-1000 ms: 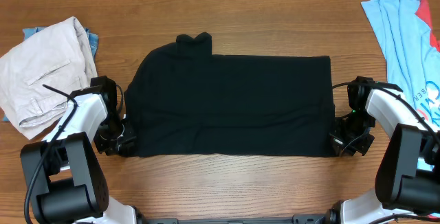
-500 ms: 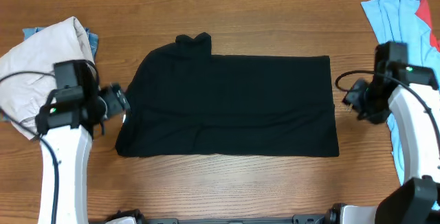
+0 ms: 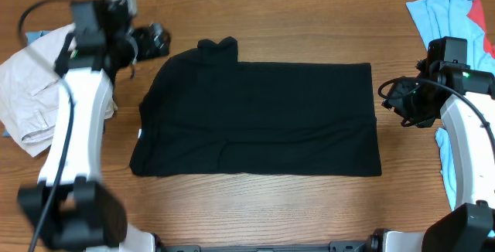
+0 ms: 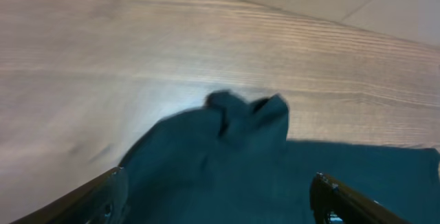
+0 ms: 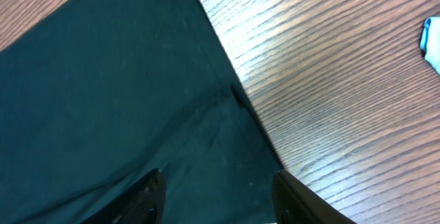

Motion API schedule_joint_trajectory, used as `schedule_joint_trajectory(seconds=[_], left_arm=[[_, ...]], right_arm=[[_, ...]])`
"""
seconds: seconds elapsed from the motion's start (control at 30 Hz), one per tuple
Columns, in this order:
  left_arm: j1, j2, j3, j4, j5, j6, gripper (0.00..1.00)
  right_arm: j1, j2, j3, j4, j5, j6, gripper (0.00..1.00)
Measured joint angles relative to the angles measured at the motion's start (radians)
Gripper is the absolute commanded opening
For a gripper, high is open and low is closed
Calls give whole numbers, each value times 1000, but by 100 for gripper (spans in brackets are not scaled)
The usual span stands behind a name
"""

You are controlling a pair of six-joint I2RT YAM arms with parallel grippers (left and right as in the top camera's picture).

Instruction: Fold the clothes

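Wooden table (image 3: 255, 213), overhead and wrist views. A black shirt (image 3: 263, 120) lies flat at the centre, folded to a rough rectangle, with a small bump of fabric rising from its far edge near the left. Beige trousers (image 3: 39, 82) lie crumpled at the table's left edge. A light-blue tee (image 3: 452, 28) lies at the far right corner. Both are well apart from the shirt. The left gripper (image 3: 155, 39) hangs above the table near the shirt's far left corner. Its fingers (image 4: 96, 198) are spread wide with nothing between them, and the shirt shows below. The right gripper (image 3: 393, 103) sits just beside the shirt's right edge. Its fingers (image 5: 148, 196) are partly spread above the fabric's edge and grip nothing.
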Motion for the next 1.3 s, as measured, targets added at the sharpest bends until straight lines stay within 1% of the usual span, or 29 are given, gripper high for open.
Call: schedule_joint_trajectory(seconds=[0.17,0.23,0.37,0.5,0.73,0.83,0.97,1.0,1.03,1.1,1.2,1.3], left_arm=[[-22,243,194,24,47,26,86],[-21,320,241,27,54,26,84],[-16,443,294,32,58,29,84],[-15,537,301,35,66,29,82],[-15,610,301,32,100,32,82],[-15,618,301,30,106,40,80],[-15,621,306,14,111,47,64],[-15,624,307,8,111,49,59],[-16,629,309,4,113,51,53],[-20,633,315,-5,116,58,34],[-27,640,315,-16,118,72,24],[-34,644,316,-27,122,74,17]], right_arm=[[0,0,0,-1,-3,-3,53],[0,0,0,0,-2,-3,53],[0,0,0,0,-3,-3,53],[0,0,0,0,-3,-3,53],[0,0,0,0,-3,-3,54],[0,0,0,0,-2,-3,53],[0,0,0,-1,-3,-3,53],[0,0,0,-2,-3,-3,53],[0,0,0,-2,-2,-3,53],[0,0,0,-2,-2,-4,53],[0,0,0,-1,-3,-3,53],[0,0,0,3,-3,-3,50]])
